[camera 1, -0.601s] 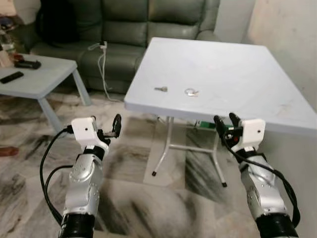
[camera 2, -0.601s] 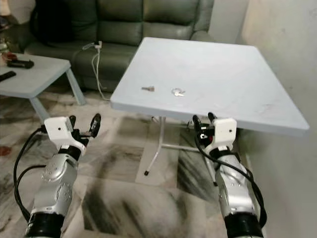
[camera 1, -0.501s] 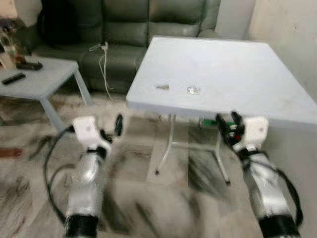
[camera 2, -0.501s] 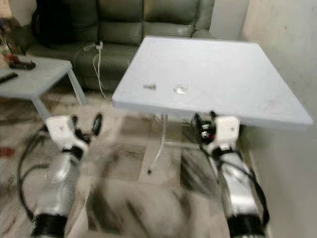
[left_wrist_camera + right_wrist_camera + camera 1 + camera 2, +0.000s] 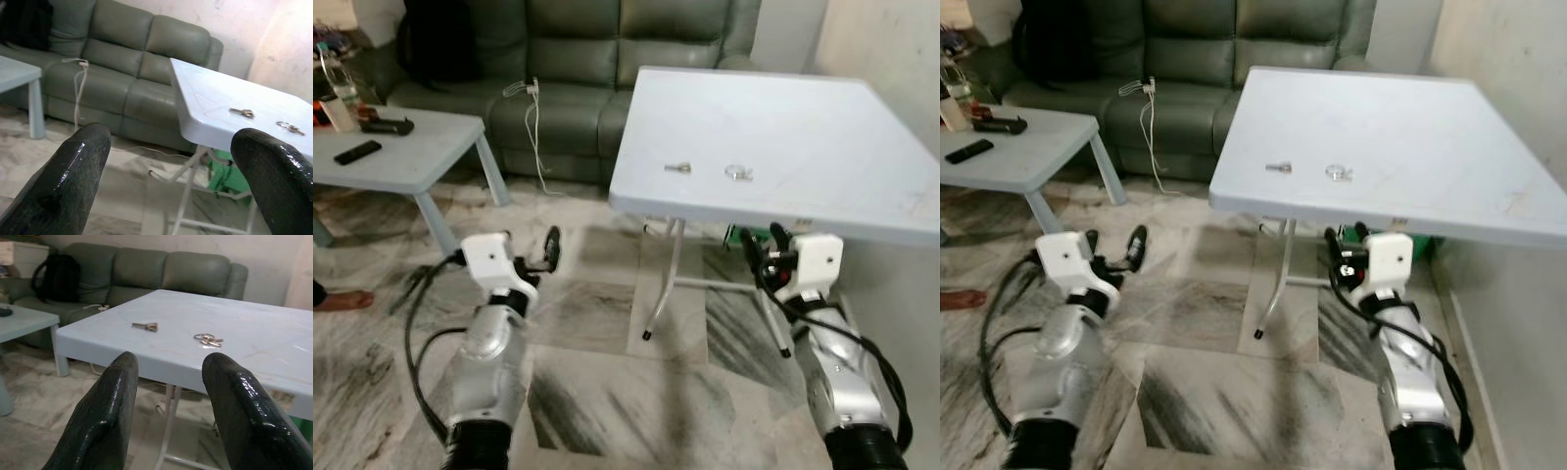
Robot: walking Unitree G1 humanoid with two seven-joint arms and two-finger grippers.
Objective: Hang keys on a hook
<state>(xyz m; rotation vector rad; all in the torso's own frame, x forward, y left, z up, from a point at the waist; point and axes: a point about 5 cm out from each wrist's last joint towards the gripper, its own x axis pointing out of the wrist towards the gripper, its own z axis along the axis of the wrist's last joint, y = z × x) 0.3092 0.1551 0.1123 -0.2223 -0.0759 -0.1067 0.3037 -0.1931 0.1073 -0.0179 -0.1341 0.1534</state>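
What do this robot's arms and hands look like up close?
Both arms are silver metal with rounded, jointed segments, black cuffs nearest the body and loose black cables looping alongside. Each wrist carries a boxy white housing. The left gripper and right gripper end in jaws of two long, glossy black fingers with rounded tips.

Silver arms, blk cables, white wrists

White folding table (image 5: 803, 127) on thin metal legs, green object (image 5: 736, 235) under it. Grey-green leather sofa (image 5: 597, 59) behind, white cable (image 5: 536, 127) draped down its front. Black backpack (image 5: 435, 39) on sofa. Low pale coffee table (image 5: 401, 157) nearby with remote (image 5: 357, 152), black gadget (image 5: 386, 125), bottle (image 5: 337, 88). Marbled grey tile floor (image 5: 607, 392).
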